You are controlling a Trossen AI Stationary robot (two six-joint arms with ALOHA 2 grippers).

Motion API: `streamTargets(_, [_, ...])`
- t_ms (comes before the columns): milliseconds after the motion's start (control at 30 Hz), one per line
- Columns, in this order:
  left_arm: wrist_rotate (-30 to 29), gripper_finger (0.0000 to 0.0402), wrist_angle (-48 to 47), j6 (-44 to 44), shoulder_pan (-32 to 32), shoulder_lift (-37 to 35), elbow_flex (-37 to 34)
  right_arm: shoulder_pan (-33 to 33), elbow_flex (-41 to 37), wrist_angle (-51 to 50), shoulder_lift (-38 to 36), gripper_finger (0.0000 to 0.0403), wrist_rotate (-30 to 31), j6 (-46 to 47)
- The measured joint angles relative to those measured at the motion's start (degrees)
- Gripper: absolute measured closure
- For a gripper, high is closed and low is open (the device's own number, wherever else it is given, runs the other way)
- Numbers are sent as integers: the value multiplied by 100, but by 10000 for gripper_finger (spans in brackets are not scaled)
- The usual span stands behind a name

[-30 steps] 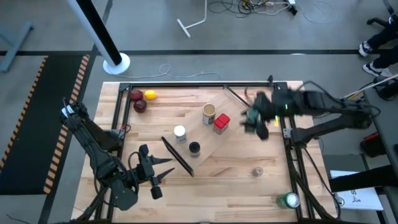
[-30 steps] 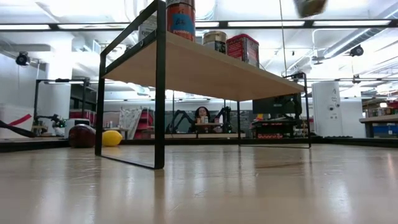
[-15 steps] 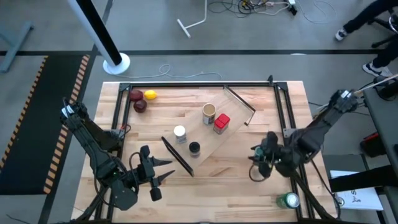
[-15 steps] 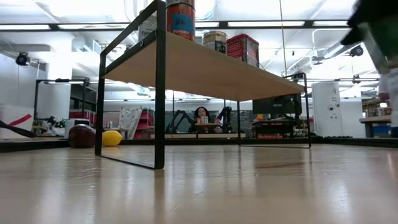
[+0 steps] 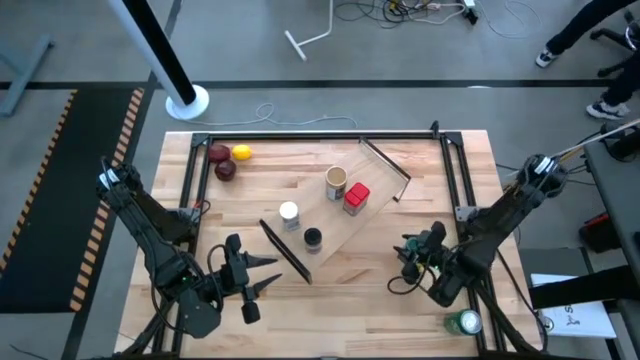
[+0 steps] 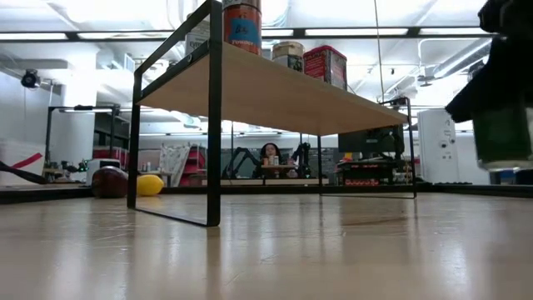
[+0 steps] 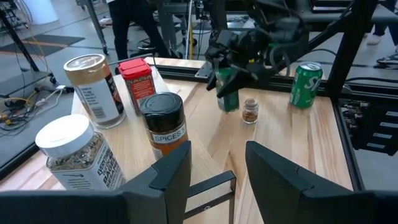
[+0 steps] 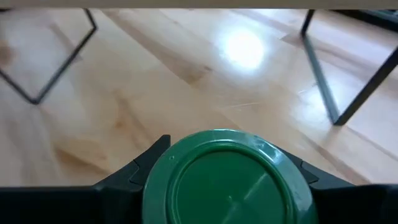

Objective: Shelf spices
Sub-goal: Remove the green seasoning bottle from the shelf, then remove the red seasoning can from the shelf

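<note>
The jaws of the right gripper (image 5: pixel 409 262) are clamped on the dark spice jar with the round green lid (image 8: pixel 227 184), one finger pressed against each side of the lid; the jar hangs upright between them above the light-wood tabletop (image 5: pixel 360 290), off the open long side of the long flat light-wood shelf with thin black metal end bars (image 5: pixel 330 225). Just beside these jaws, on the side away from the shelf, a tiny grey-capped jar of brownish spice (image 7: pixel 250 111) stands on the tabletop, and beyond it a green-and-white round can (image 7: pixel 306 84) stands near the table's corner. The jaws of the left gripper (image 5: pixel 258 280) stand partly open, holding nothing, low over the tabletop at one end of the shelf. Ahead of them, on the shelf plank, stand a white-capped clear jar of flaked spice (image 7: pixel 74 153) and a black-capped jar labelled SPICES (image 7: pixel 163 125); farther along stand a tan cardboard cylinder with a printed label (image 7: pixel 94 89) and a red box (image 7: pixel 138 77). A dark red fruit (image 5: pixel 226 168) and a yellow fruit (image 5: pixel 241 153) lie well apart from both pairs of jaws, at the far corner.
</note>
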Motion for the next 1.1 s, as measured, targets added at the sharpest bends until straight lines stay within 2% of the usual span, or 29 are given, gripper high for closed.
streamTargets(133, [0,260,-1,0,0,0,1,-20,-11,-64,472,230,138,366])
streamTargets(333, [0,260,-2,0,0,0,1,-39,-85,-142,1095,157,169,1063])
streamTargets(467, [0,260,0,0,0,-2,1,-37,-83,-165,1253,128,79,1254])
streamTargets(633, [0,260,-2,0,0,-2,1,-37,116,-328,776,112,-37,752])
streamTargets(933, [0,260,47,0,0,-2,1,-39,587,-1055,-598,105,-51,-237])
streamTargets(1100, [0,260,50,0,0,-2,1,-42,802,-904,-1177,112,405,-1232])
